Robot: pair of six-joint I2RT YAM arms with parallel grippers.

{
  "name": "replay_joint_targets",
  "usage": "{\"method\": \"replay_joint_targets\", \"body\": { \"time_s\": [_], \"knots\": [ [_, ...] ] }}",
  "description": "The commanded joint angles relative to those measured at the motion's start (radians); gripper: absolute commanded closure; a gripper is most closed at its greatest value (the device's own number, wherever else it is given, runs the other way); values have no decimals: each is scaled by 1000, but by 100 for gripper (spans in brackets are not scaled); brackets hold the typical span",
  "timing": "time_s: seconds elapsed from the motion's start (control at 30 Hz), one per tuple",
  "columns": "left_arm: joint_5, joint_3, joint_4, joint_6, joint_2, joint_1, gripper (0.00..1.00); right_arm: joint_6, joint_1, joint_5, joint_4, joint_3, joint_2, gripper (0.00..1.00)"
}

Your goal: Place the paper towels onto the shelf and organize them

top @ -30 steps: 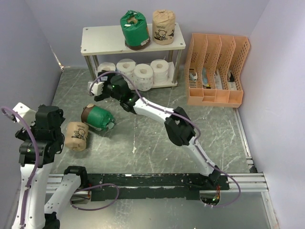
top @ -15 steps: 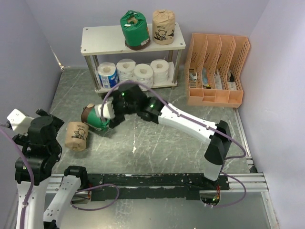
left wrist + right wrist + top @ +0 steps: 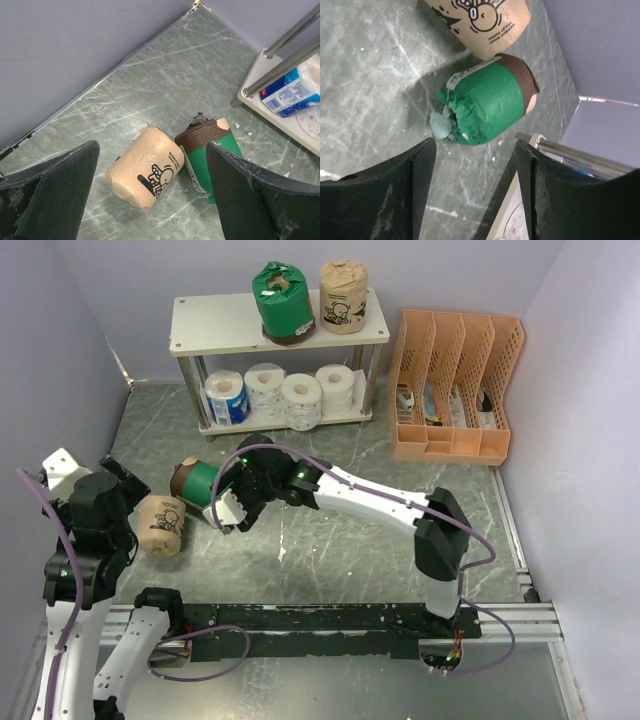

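The shelf stands at the back. Its top board holds a green-wrapped roll and a tan cartoon-print roll. Its lower board holds a blue-and-white roll and three bare white rolls. A second green roll and a second tan roll lie on their sides on the floor, touching. My right gripper is closing and still empty at the right end of the green roll. My left gripper is open and empty above and left of the tan roll.
An orange slotted file organizer stands right of the shelf. Purple walls close in on the left, back and right. A shelf leg is close beside my right fingers. The arms' rail runs along the near edge.
My right gripper moved from the front of the shelf's lower board down to the green roll on the floor. My left arm shifted and now points at the floor rolls.
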Motion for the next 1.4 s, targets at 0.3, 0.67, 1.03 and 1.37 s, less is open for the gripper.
{"method": "replay_joint_targets", "body": {
  "time_s": [0.3, 0.67, 1.03, 1.37],
  "knots": [
    [-8, -14, 33, 13, -33, -5, 1, -191, -39, -107, -28, 149, 243, 37],
    [27, -21, 56, 38, 0, -5, 1, -195, -56, -94, 39, 238, 339, 37],
    [25, -25, 61, 40, -16, -5, 0, -247, -70, -61, 24, 365, 455, 37],
    [28, -27, 68, 45, -13, -5, 1, -276, -71, -58, 46, 366, 502, 36]
  ]
}}
